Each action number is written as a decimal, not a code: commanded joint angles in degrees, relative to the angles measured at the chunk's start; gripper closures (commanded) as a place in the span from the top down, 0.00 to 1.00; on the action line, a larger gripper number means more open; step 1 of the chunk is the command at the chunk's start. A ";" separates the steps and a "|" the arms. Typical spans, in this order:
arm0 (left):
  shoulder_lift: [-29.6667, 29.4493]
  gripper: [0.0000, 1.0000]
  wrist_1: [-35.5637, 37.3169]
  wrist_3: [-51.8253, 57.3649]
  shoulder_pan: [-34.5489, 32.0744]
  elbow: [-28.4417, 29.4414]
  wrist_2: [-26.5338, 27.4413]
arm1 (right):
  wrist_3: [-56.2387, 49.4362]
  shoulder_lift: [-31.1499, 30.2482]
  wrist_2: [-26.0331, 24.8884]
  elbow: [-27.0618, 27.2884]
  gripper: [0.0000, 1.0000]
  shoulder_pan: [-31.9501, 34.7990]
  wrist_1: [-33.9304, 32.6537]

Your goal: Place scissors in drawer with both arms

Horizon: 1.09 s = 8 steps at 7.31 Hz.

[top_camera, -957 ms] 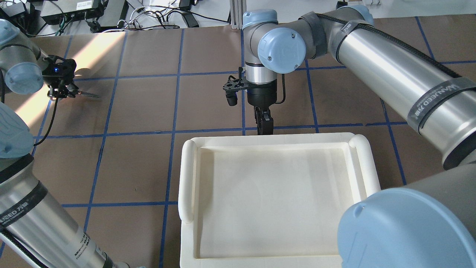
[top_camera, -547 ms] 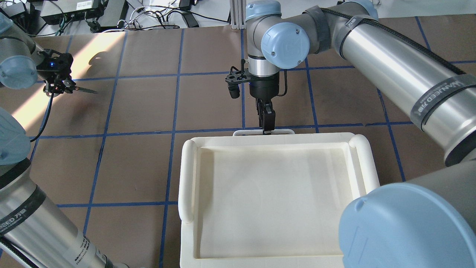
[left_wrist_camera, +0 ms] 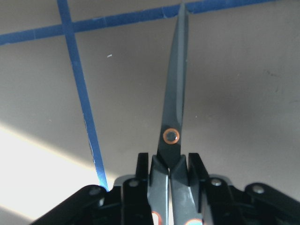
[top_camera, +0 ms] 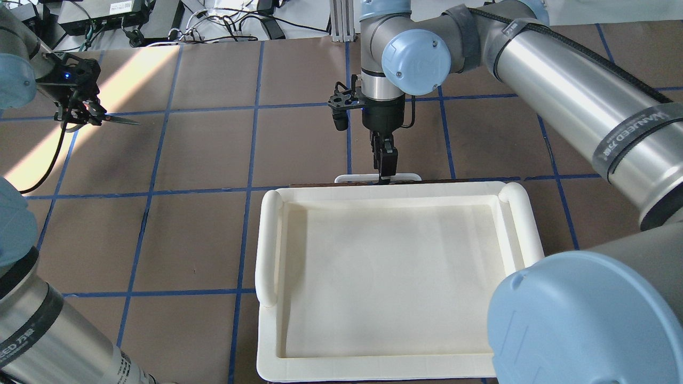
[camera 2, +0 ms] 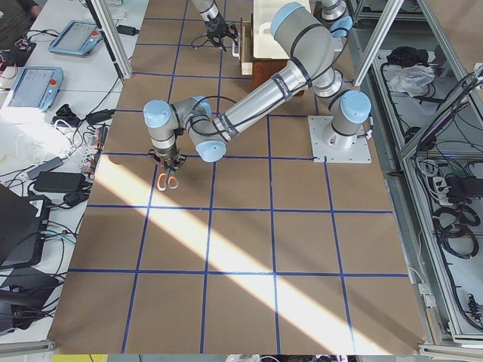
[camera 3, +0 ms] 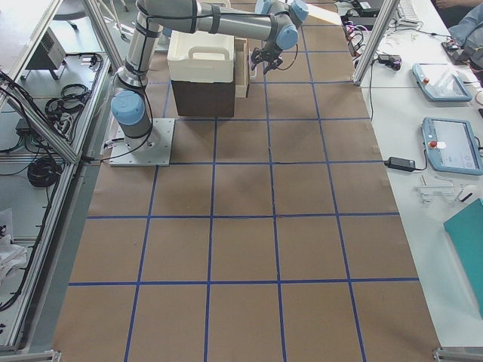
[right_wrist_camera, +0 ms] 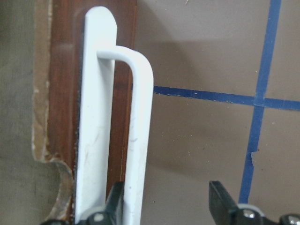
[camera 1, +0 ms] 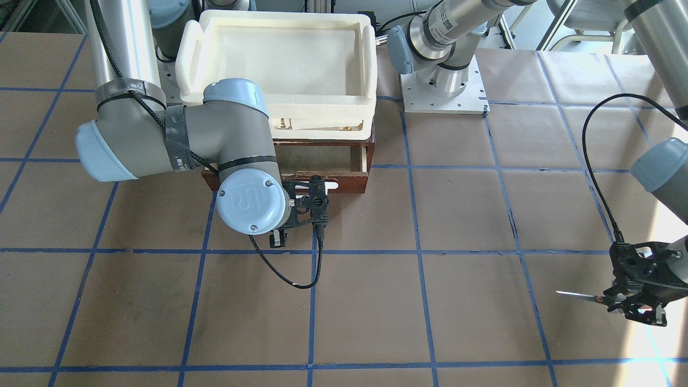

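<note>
My left gripper (top_camera: pixel 81 113) is shut on the scissors (top_camera: pixel 121 121) at the far left, blades pointing toward the table's middle, above the brown table. In the left wrist view the closed blades (left_wrist_camera: pixel 174 93) stick out between the fingers (left_wrist_camera: pixel 140 185). My right gripper (top_camera: pixel 385 173) is around the drawer's white bar handle (top_camera: pixel 352 177). In the right wrist view the handle (right_wrist_camera: pixel 140 131) lies against one finger (right_wrist_camera: pixel 116 204); the other finger (right_wrist_camera: pixel 220 201) stands apart. The drawer (camera 1: pixel 352 186) is pulled partly out, its pale interior (camera 1: pixel 317 158) showing.
A cream-white plastic tray (top_camera: pixel 267 240) sits on top of the dark cabinet (camera 3: pixel 200 98) that holds the drawer. The left arm's base plate (camera 1: pixel 443 86) is beside it. Cables and boxes (top_camera: pixel 213 24) lie beyond the table's far edge.
My right gripper has moved away from the tray, drawing the handle and drawer front out from under it. My left gripper with the scissors has moved mainly upward.
</note>
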 commanded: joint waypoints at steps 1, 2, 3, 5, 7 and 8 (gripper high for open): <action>3.65 0.00 -3.98 -1.36 -1.48 -0.21 0.27 | -0.32 1.33 -0.18 -2.10 0.65 -0.31 -1.48; 5.06 0.00 -6.00 -2.49 -1.66 -0.21 0.18 | -0.40 1.86 -1.14 -3.08 0.63 -0.31 -1.83; 6.72 0.00 -7.15 -2.94 -2.88 -0.30 0.70 | -0.58 1.95 -1.23 -3.17 0.63 -0.31 -2.88; 8.93 0.00 -10.05 -5.21 -4.91 -0.39 0.88 | -0.76 2.04 -1.32 -3.17 0.62 -0.40 -5.08; 11.30 0.00 -12.42 -9.69 -8.41 -0.74 0.88 | -0.85 2.04 -2.20 -3.17 0.60 -0.40 -7.01; 12.27 0.00 -13.83 -11.80 -9.56 -0.74 0.71 | -0.85 2.13 -2.55 -3.17 0.60 -0.40 -8.50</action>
